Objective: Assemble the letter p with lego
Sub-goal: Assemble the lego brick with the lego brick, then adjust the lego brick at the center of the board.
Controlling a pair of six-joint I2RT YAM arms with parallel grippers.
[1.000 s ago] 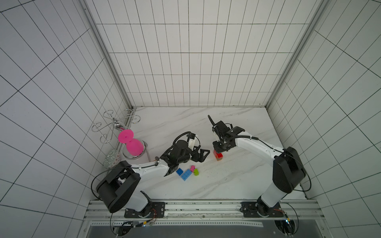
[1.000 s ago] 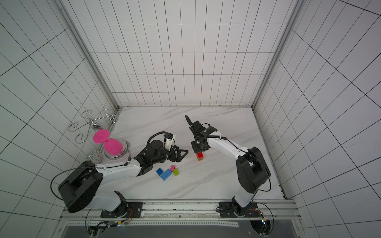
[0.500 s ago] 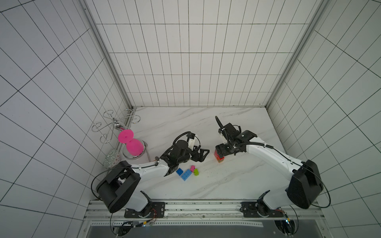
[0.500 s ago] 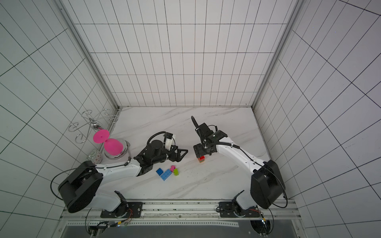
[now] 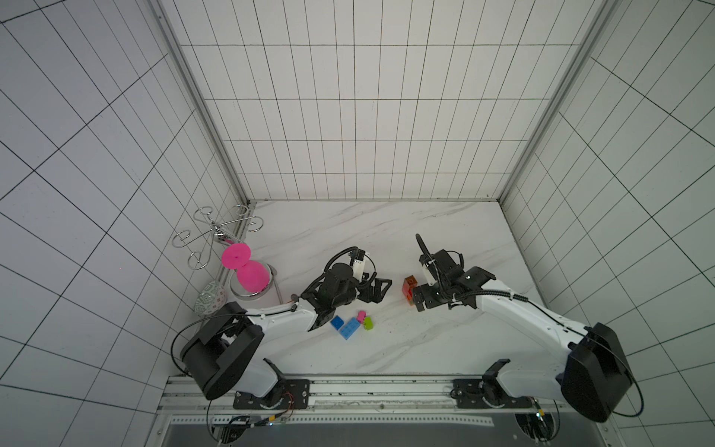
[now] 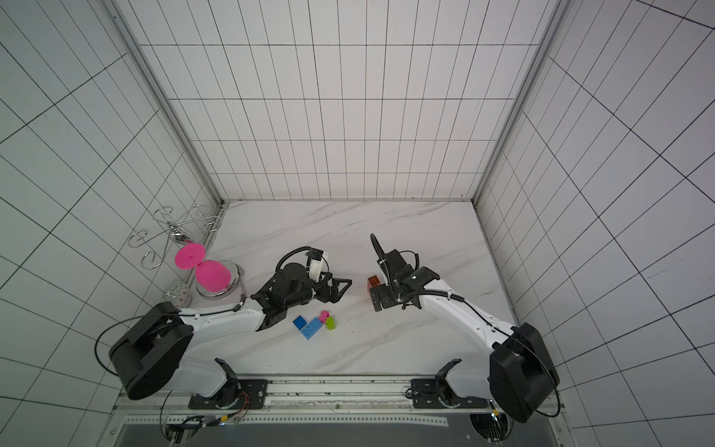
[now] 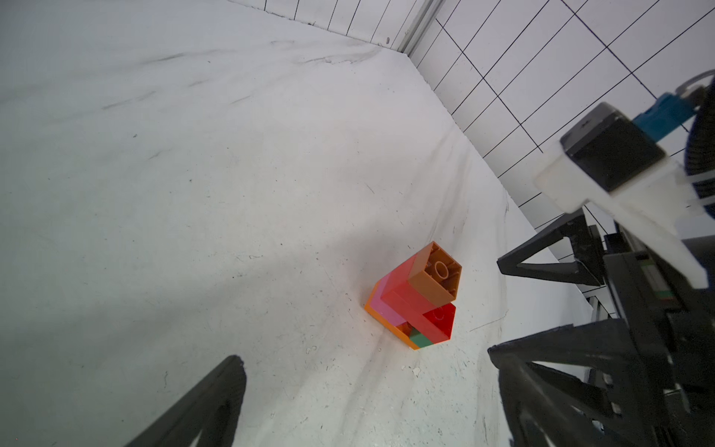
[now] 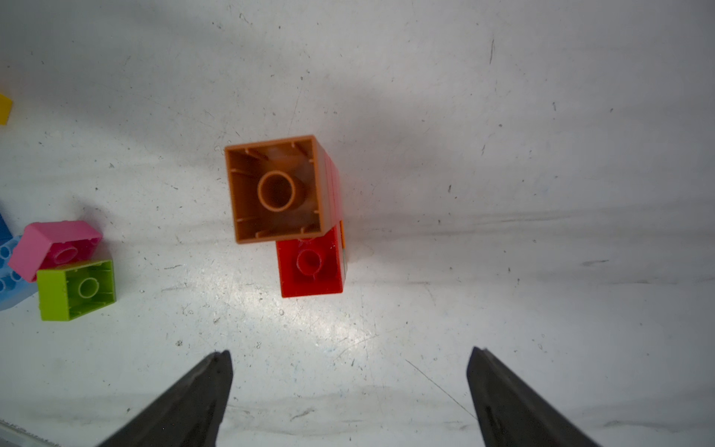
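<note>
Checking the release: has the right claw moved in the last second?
Yes. The right claw, open, has backed off the unmoved brick stack toward the front rail and is now beside it.

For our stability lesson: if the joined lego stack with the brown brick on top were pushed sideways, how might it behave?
The stack probably slides as one stiff piece; it looks firmly interlocked. It may tip, being tall on a small base. The brown brick is hollow, so likely light.

Noted near frame centre, standing on marble table (image 7: 193, 174): lego stack (image 7: 406, 309), brown brick (image 7: 435, 284) topmost, hollow side up, over red, pink, orange, green
</note>
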